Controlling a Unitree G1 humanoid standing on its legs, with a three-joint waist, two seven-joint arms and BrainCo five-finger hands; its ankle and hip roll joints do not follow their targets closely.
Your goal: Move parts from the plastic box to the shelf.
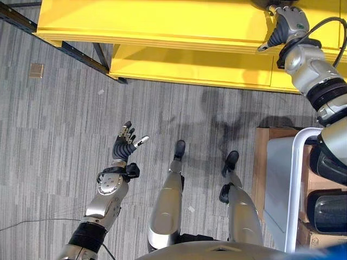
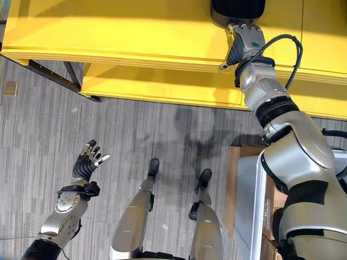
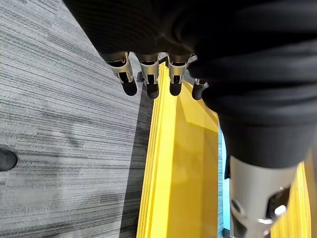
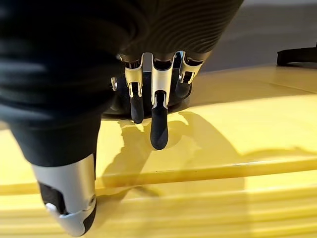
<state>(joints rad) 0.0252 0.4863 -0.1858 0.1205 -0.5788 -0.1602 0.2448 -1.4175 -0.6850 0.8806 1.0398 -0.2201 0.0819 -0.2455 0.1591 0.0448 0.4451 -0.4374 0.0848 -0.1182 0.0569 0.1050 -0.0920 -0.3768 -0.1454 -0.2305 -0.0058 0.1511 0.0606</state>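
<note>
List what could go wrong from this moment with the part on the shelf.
1. The right hand is at the black part on the yellow shelf; pulling away carelessly might drag or nudge the part.
2. The right hand sits near the shelf's front edge, so a dragged part may end up close to that edge.
3. The left hand hangs open over the floor, too far away to steady anything.

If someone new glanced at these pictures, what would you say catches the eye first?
The bright yellow shelf across the top of the head views stands out most against the grey carpet. On it, the right robot hand reaches to a black part lying on the shelf top, its fingers extended at the part's edge. The left robot hand hangs open over the carpet, holding nothing.
</note>
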